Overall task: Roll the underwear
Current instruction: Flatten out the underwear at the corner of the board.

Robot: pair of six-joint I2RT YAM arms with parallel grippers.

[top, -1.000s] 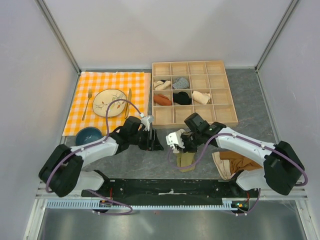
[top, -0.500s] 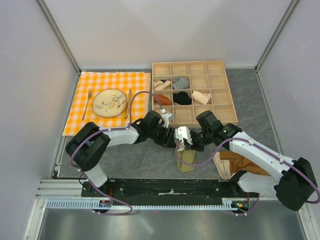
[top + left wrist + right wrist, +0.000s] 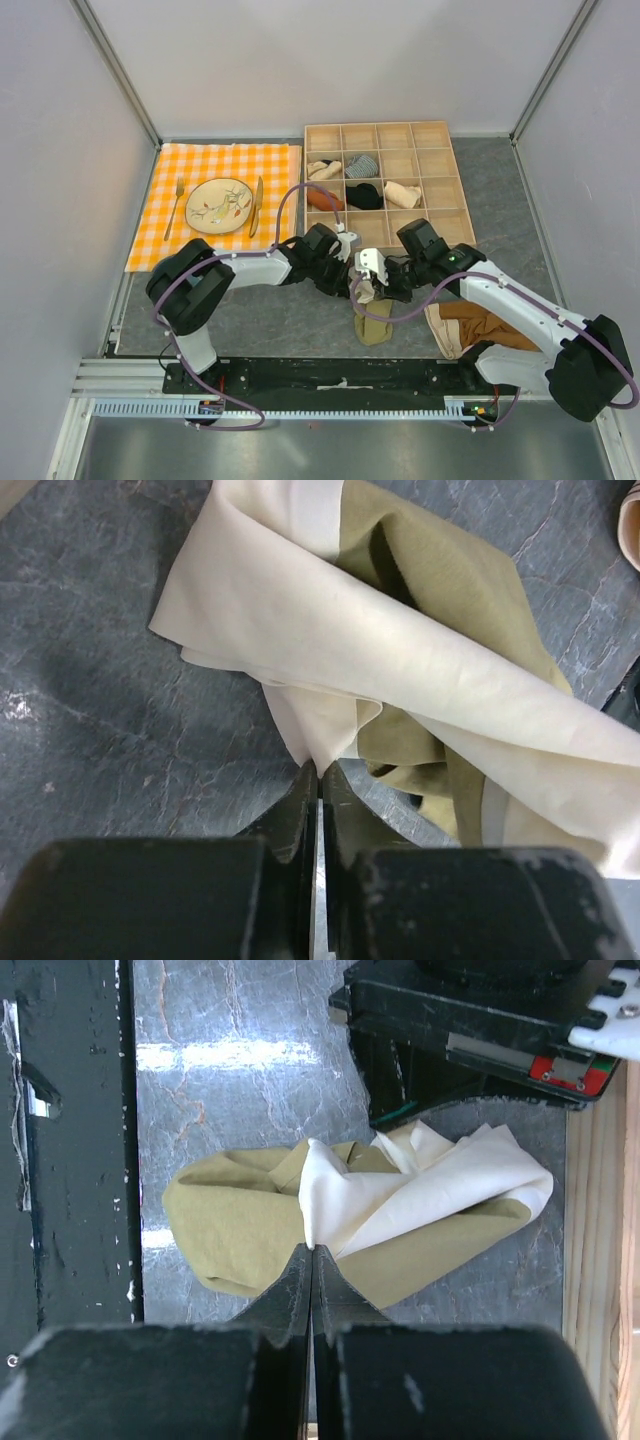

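Where underwear bunches, wooden tray stands just beyond.

Bright, even light; soft shadows; wrist-view foregrounds seemingly blurred.

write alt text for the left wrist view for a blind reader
The left gripper, its jaws almost together, pinches a cream fold of the olive-khaki underwear. The underwear lies crumpled on a dark grey marbled table.

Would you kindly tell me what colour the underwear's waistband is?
The waistband is pale cream, on olive-khaki underwear; clearest in the left wrist view.
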